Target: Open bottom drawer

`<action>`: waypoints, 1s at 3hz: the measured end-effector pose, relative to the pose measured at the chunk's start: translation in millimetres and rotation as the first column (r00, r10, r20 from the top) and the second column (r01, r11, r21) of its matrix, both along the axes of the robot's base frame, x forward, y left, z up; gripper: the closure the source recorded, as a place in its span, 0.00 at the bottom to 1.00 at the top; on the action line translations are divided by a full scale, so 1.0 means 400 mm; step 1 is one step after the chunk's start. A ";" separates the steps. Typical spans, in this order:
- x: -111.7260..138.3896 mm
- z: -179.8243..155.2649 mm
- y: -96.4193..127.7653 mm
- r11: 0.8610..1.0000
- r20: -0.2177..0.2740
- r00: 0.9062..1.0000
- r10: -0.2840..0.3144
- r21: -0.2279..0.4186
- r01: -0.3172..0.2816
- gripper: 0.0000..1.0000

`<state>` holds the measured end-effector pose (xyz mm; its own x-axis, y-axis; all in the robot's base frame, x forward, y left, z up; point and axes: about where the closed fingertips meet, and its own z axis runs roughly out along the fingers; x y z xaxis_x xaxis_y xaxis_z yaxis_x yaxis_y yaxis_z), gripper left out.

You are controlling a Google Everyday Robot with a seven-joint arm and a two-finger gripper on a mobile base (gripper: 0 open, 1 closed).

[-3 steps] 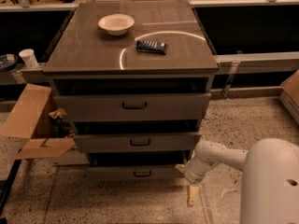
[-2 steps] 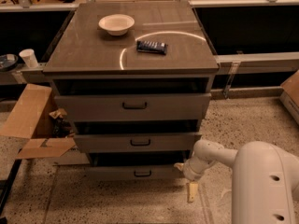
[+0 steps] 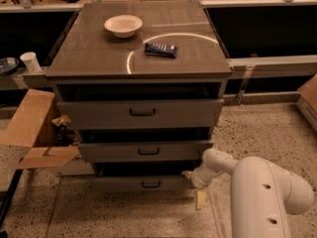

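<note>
Sitting lowest of three in the desk (image 3: 89, 58), the bottom drawer (image 3: 124, 184) is pulled out a little, with a dark gap above its front and a small black handle (image 3: 151, 184) at the middle. The middle drawer (image 3: 114, 151) and top drawer (image 3: 99, 114) above it also stand partly out. The end effector (image 3: 194, 186) is low at the bottom drawer's right end, close to the front corner and well to the right of the handle; it is wide open. The white arm (image 3: 262, 197) fills the lower right and bends in from there. On the desk top rest a white bowl (image 3: 123, 25) near the back and a dark packet (image 3: 160, 49) just right of centre, apart from each other. An open cardboard box (image 3: 29, 128) lies on the speckled floor (image 3: 267, 128) against the desk's left side, beside the drawers. A paper cup (image 3: 30, 61) stands on a ledge further left.
</note>
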<state>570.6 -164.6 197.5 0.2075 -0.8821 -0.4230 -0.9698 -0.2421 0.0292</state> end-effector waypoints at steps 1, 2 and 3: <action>0.033 -0.040 0.004 1.000 0.020 1.000 -0.013 0.009 0.012 0.00; 0.055 -0.094 0.020 1.000 0.021 1.000 -0.023 0.015 0.023 0.04; 0.056 -0.103 0.027 1.000 0.016 1.000 -0.024 0.015 0.023 0.27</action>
<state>592.9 -153.8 156.2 0.1936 -0.8805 -0.4326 -0.9755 -0.2196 0.0105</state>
